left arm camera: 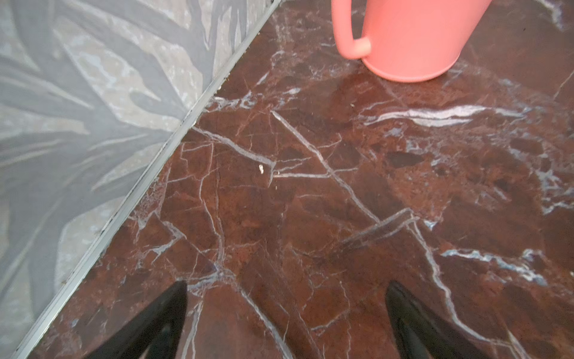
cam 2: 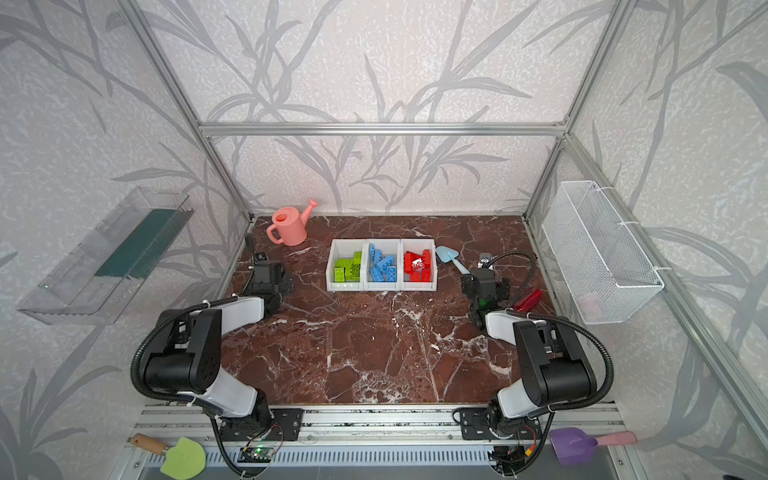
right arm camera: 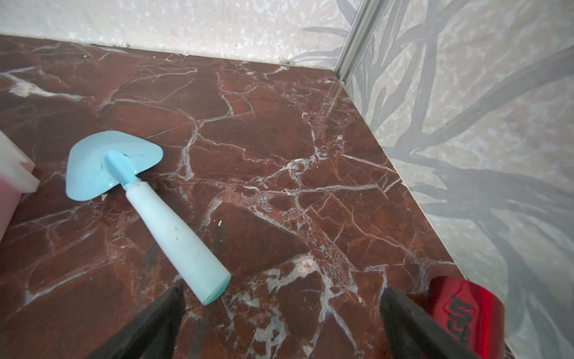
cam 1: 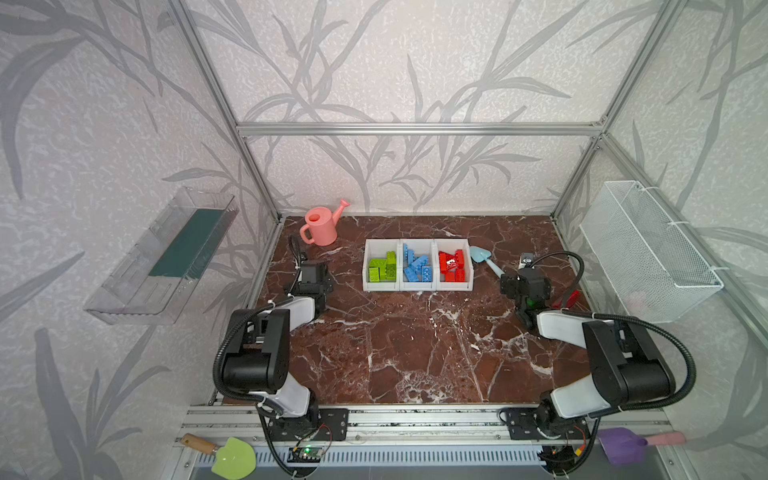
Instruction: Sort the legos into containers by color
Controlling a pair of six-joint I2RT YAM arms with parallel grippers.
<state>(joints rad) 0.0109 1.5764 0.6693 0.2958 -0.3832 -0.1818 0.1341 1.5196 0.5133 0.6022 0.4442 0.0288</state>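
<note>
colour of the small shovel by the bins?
Light blue shovel, clearest in the right wrist view.

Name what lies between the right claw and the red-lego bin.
A light blue shovel, between right claw and red-lego bin, shown in the right wrist view.

The bench [cam 1: 415, 353] looks like polished, veined red-brown marble. Legos [cam 1: 417, 264] are glossy plastic, bins [cam 1: 417, 286] smooth white plastic. The basket [cam 1: 640, 241] is white wire mesh, the tray [cam 1: 133, 274] clear plastic.

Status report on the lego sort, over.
Left gripper open, empty. Right gripper open, empty. Legos in containers: green, blue, red, one color each. Blue trowel and red object flank right gripper.
</note>
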